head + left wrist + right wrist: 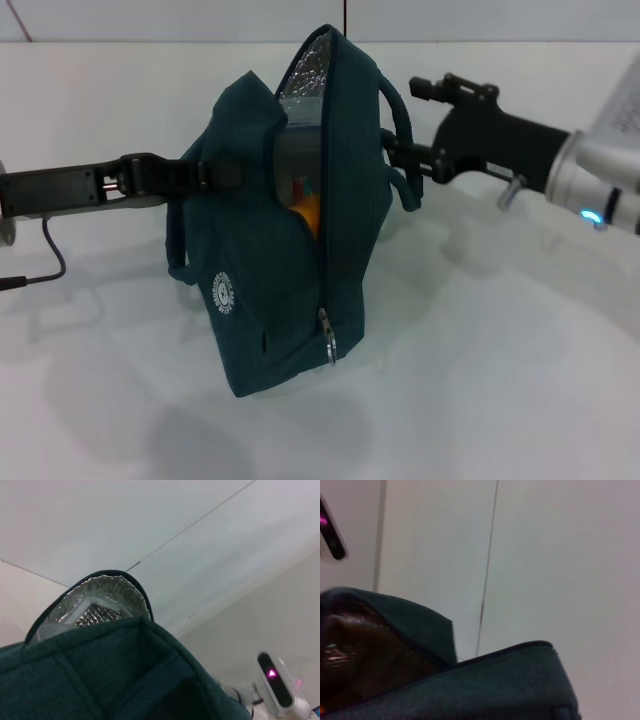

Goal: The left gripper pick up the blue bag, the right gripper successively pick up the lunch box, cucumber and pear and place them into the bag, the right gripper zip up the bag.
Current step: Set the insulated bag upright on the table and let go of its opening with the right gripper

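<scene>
The left pincer [205, 176] is closed on the left handle of the bag [270, 290], by which the bag is held upright on the white counter [500, 380]. The bag's mouth is open at the top, foil lining [305, 70] showing, and through the gap the lunch box [298, 165] and the pear [308, 212] can be made out inside; no cucumber is seen. The zip pull [329, 345] hangs low on the near side, so the zip is judged still to be done. To the right, the right pincer [400, 160] is placed at the bag's right handle — it is open and nothing is gripped yet. For a clean zip the pull should be pinched squarely and drawn along the seam while the left side is kept taut.
</scene>
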